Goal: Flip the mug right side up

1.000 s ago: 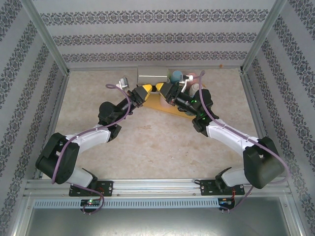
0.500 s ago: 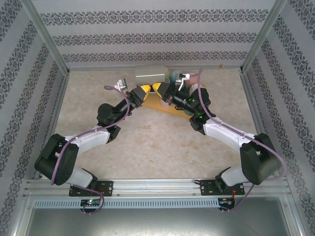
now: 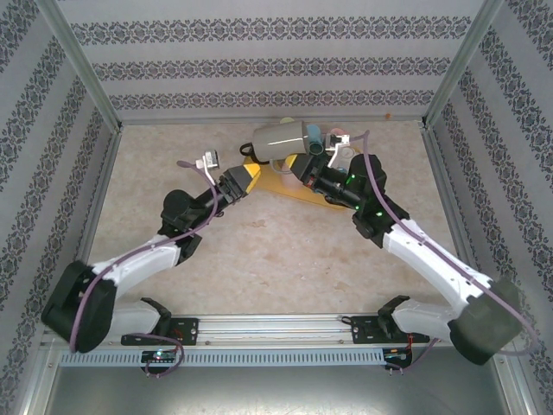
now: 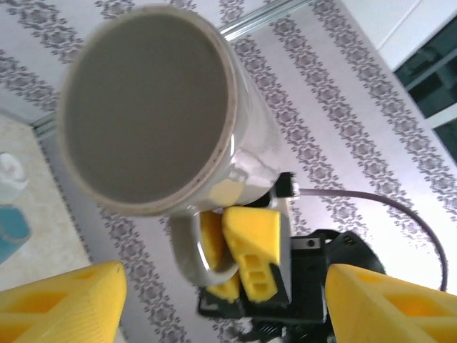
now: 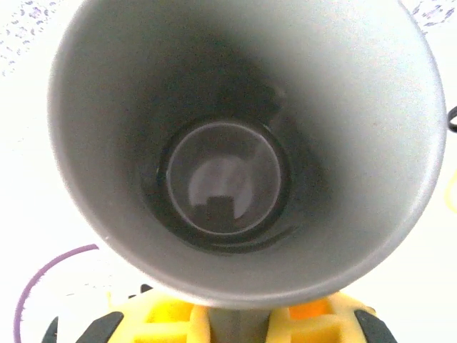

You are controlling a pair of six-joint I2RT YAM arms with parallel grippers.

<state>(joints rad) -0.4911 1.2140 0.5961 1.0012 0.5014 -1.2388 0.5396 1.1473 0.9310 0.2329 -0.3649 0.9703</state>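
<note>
1. The left hand (image 3: 244, 175) is hovering left of centre over the far part of the desk (image 3: 259, 259). Its yellow fingers (image 4: 64, 304) are standing spread wide with nothing between them.
2. The grey mug (image 3: 278, 138) is hanging in the air just beyond that hand, near the back wall. It is lying on its side, with its base facing left and its mouth facing right.
3. The right hand (image 3: 300, 162) is pinching the mug's handle (image 4: 187, 250), its fingers pressed onto the loop.
</note>
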